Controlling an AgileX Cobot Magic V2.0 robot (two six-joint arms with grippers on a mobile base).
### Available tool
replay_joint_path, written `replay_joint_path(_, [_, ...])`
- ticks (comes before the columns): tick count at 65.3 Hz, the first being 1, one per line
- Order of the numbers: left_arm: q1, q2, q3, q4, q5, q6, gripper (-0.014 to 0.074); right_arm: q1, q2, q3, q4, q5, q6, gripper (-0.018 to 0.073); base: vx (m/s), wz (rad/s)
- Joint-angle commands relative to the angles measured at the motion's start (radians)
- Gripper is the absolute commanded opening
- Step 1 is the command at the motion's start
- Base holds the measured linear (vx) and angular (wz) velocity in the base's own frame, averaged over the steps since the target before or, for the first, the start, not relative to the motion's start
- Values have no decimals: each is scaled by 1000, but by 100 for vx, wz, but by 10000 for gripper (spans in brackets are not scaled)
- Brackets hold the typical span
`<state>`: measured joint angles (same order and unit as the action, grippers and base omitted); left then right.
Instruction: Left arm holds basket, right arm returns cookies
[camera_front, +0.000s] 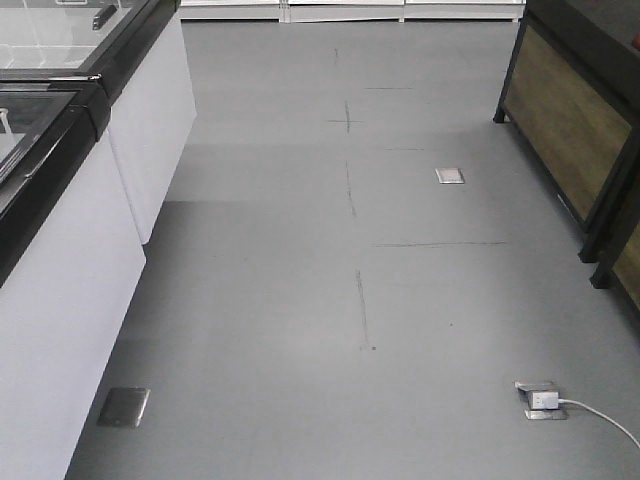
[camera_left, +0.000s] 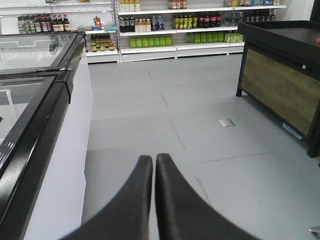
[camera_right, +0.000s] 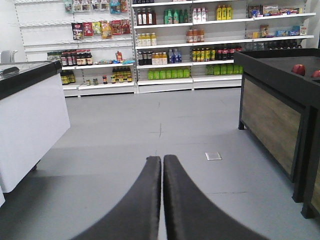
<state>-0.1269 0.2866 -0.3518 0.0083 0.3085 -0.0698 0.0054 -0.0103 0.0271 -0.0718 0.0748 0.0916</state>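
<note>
A: Nearest, in the left wrist view?
B: Black pointed left gripper (camera_left: 154, 159), fingers (camera_left: 135, 195) clenched tip to tip, nothing between them. Hangs over the grey floor (camera_left: 200, 140), just beside the white chest freezer with the black-framed glass lid (camera_left: 55, 95).
A: And in the right wrist view?
B: Much the same: black right gripper (camera_right: 162, 160), fingers (camera_right: 187, 200) pressed together, gripping nothing, above the floor of the aisle.
A: Light blue slotted basket, dark navy cookie box?
B: Cannot tell where; in none of the three views.
A: A little farther out?
B: In the front-facing view, a flat metal floor plate (camera_front: 124, 406) close to the freezer's foot. Toward the right, a steel floor socket (camera_front: 527, 388) with a white plug (camera_front: 545, 400) in it and a white cable (camera_front: 600, 418) trailing off to the edge. Beyond those, thin dark lines (camera_front: 362, 310) along the floor and a small square plate (camera_front: 449, 176) mid-aisle.
A: On the right side?
B: Black-framed display stand with brown wood panels (camera_right: 270, 115), a red round thing (camera_right: 298, 69) lying on top, too small to identify.
A: Farthest?
B: White wall shelves (camera_right: 45, 45) across the end of the aisle, stocked with rows of bottles (camera_right: 170, 74): dark, yellow, orange and green.
</note>
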Motion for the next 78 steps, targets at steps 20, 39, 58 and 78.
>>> replay_joint_path(20, [0, 17, -53, -8, -42, -7, 265, -5, -12, 4, -9, -75, 0, -8, 0, 0])
replay_joint_path(39, [0, 17, -53, -8, -35, -7, 370, -5, -12, 4, -9, -75, 0, -8, 0, 0])
replay_joint_path(58, [22, 68, -189, 168, -5, -411, 370, -5, -12, 4, -9, -75, 0, -8, 0, 0])
replay_joint_path(78, [74, 274, -386, 654, 315, -842, 370, -5, -12, 4, -9, -75, 0, -8, 0, 0])
